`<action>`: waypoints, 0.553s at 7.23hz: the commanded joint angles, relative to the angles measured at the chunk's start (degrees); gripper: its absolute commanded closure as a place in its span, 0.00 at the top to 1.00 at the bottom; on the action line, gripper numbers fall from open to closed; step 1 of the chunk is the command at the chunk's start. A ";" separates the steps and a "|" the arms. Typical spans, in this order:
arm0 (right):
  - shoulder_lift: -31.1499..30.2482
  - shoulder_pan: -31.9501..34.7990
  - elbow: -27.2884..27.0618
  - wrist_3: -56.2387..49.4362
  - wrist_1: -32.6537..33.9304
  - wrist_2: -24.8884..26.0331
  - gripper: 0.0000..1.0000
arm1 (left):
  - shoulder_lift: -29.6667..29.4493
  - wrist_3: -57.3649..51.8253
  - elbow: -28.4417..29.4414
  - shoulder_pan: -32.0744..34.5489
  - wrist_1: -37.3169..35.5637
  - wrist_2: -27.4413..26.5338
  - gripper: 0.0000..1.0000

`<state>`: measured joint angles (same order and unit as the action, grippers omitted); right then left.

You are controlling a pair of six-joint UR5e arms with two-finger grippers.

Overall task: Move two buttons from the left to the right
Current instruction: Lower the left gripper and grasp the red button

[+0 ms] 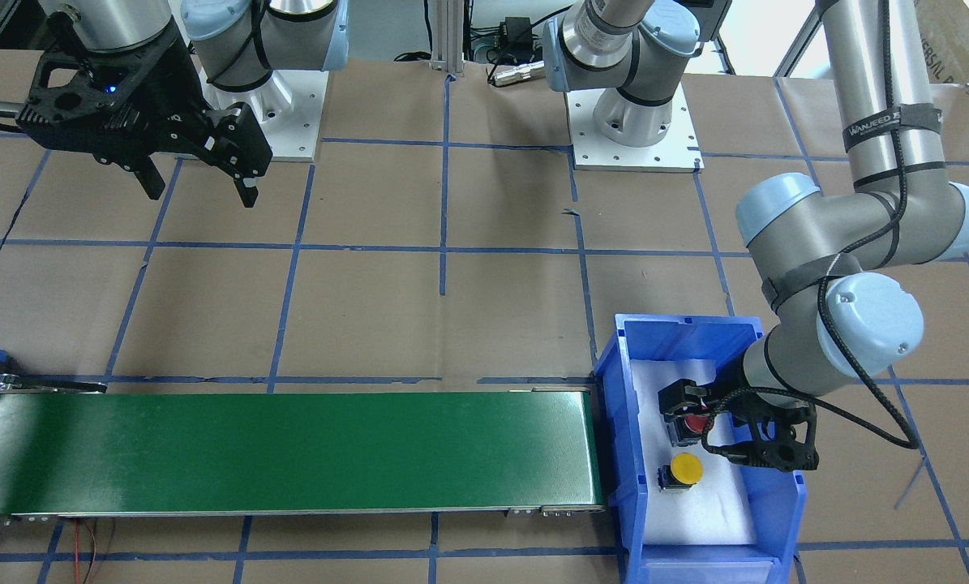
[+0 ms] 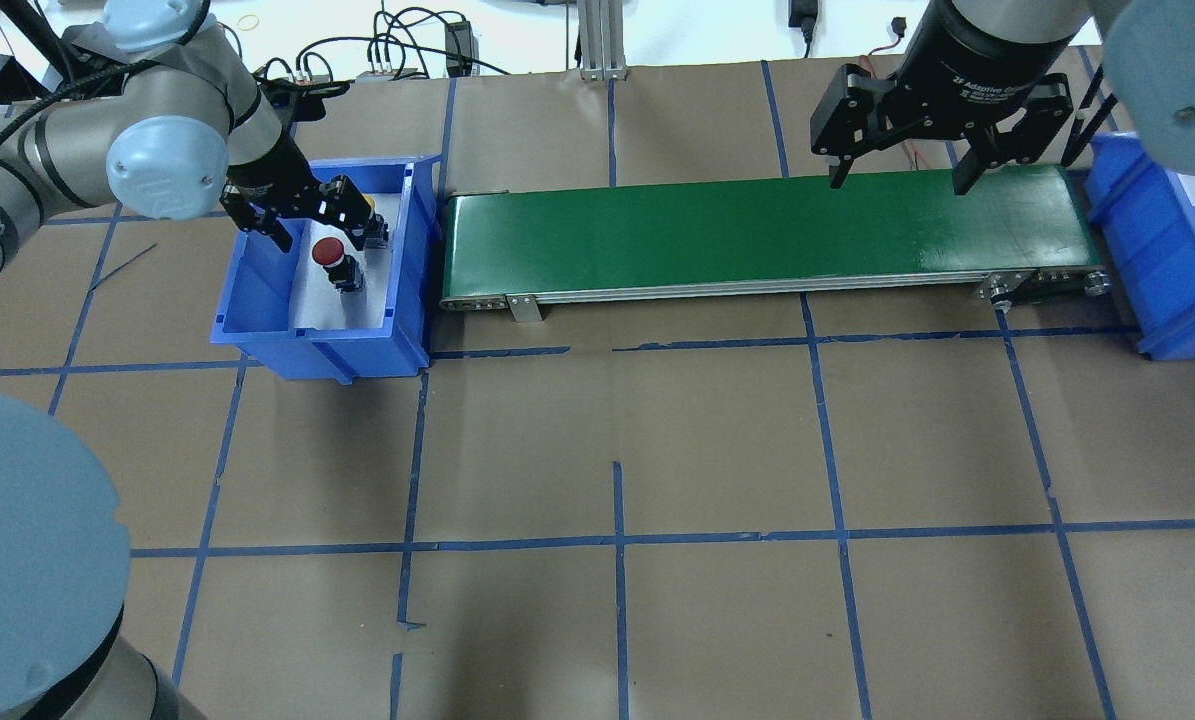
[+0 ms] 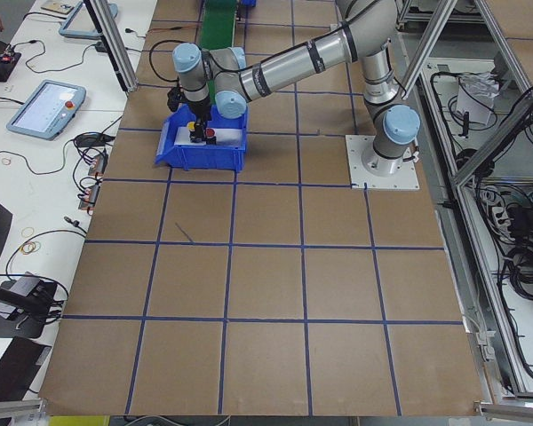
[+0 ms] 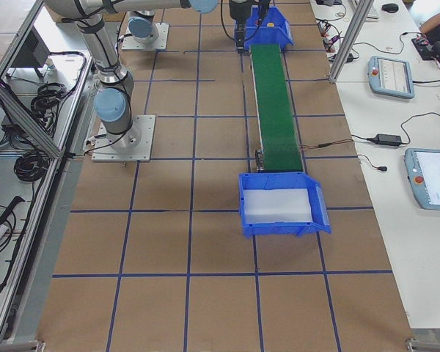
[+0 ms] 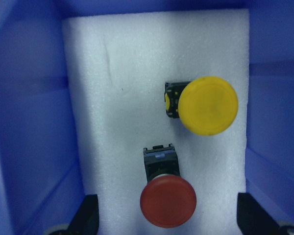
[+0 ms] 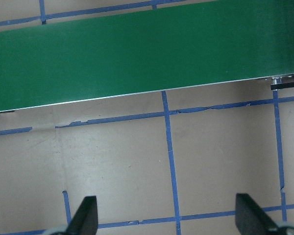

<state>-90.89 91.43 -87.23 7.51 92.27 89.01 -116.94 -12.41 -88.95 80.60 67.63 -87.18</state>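
Observation:
The red button [image 5: 167, 200] and the yellow button [image 5: 206, 105] lie on white foam in the blue bin [image 2: 317, 355] at the belt's left end. My left gripper [image 1: 707, 426] is above that bin and open. Its fingers [image 5: 88, 218] are still above the red button [image 1: 695, 423] without touching it. The yellow button [image 1: 686, 469] lies just beyond, outside the jaws. In the overhead view the red button [image 2: 329, 252] shows below the left gripper [image 2: 315, 225]. My right gripper [image 2: 897, 182] is open and empty, hanging above the bare table beside the belt.
A green conveyor belt [image 2: 757, 235] runs from the left bin to a second blue bin [image 2: 1167, 260] at the right end, which has white foam inside [image 4: 282, 205]. The table is brown board with blue tape lines. The bin walls [image 5: 24, 122] stand below the left gripper.

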 commanded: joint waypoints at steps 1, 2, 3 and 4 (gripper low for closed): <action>0.10 -0.02 -0.04 -0.04 -0.07 -0.07 1.00 | -0.31 1.42 -1.67 -0.01 -1.27 0.87 0.93; 0.28 -0.19 -0.04 -0.31 -0.07 -0.16 1.00 | -0.48 1.25 -1.50 -0.01 -1.44 0.35 0.82; 0.36 -0.20 -0.13 -0.31 0.02 -0.24 1.00 | -0.83 1.43 -1.06 -0.01 -1.88 0.95 0.71; 0.37 -0.11 -0.13 -0.31 0.02 -0.24 1.00 | -0.83 1.34 -0.88 0.08 -2.67 0.96 0.58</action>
<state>-90.58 91.28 -87.33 7.24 92.25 88.81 -117.63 -11.08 -90.09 80.61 65.71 -86.37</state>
